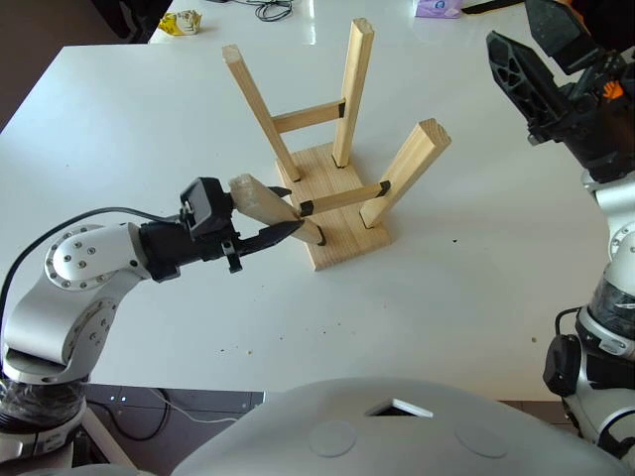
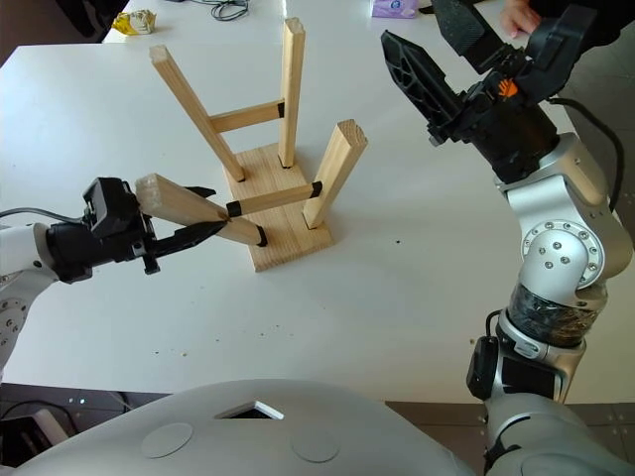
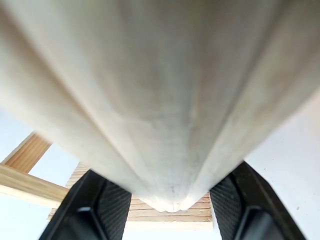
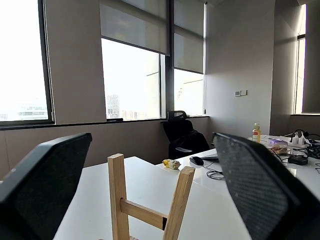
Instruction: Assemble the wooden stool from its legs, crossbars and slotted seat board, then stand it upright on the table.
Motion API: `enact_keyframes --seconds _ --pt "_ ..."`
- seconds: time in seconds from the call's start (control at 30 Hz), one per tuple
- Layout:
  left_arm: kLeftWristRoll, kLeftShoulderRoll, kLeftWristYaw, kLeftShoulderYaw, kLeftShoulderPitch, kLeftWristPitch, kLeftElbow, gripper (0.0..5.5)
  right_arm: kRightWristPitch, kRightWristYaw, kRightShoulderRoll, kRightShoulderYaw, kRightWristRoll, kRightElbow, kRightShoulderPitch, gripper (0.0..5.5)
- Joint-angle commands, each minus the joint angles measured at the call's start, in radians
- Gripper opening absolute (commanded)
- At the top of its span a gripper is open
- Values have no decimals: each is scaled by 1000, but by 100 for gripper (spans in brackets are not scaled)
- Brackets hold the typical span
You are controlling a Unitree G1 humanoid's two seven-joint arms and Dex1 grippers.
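Note:
The stool stands upside down mid-table, its seat board (image 1: 347,246) flat on the surface. Two far legs (image 1: 260,109) (image 1: 352,89) stand upright, joined by a crossbar (image 1: 308,117). The near-right leg (image 1: 407,169) leans outward, with a second crossbar (image 1: 342,198) running from it to the near-left leg (image 1: 260,201). That leg is tilted steeply toward me, and my left gripper (image 1: 281,211) is shut on it; it lies between the black fingers (image 3: 100,210). My right gripper (image 2: 412,22) hangs open high at the right, away from the stool, looking at the far legs (image 4: 145,212).
A yellow wrapper (image 1: 181,22), cables (image 1: 273,10) and a purple packet (image 1: 437,8) lie at the table's far edge. Bare white tabletop (image 1: 476,297) surrounds the stool on all sides.

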Motion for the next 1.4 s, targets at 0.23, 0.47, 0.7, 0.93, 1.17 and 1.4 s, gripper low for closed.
enact_keyframes --seconds 0.23,0.47,0.7,0.93,1.17,1.4 --pt "136 47 -57 -117 -91 -2 121 205 -15 -61 46 63 29 -70 31 445" --pt "134 41 -76 -148 -134 -16 176 205 -14 -84 63 88 42 -91 41 445" --pt "189 71 -111 -208 -195 -20 234 205 -17 -88 60 197 -48 -100 -11 445" --pt "183 70 -78 -283 -278 60 182 205 4 -186 107 265 -33 -177 -51 445" --pt "212 77 -32 -328 -281 110 189 205 39 -317 145 277 26 -242 -97 393" --pt "198 68 36 -328 -183 111 203 205 69 -429 170 291 49 -253 -111 289"
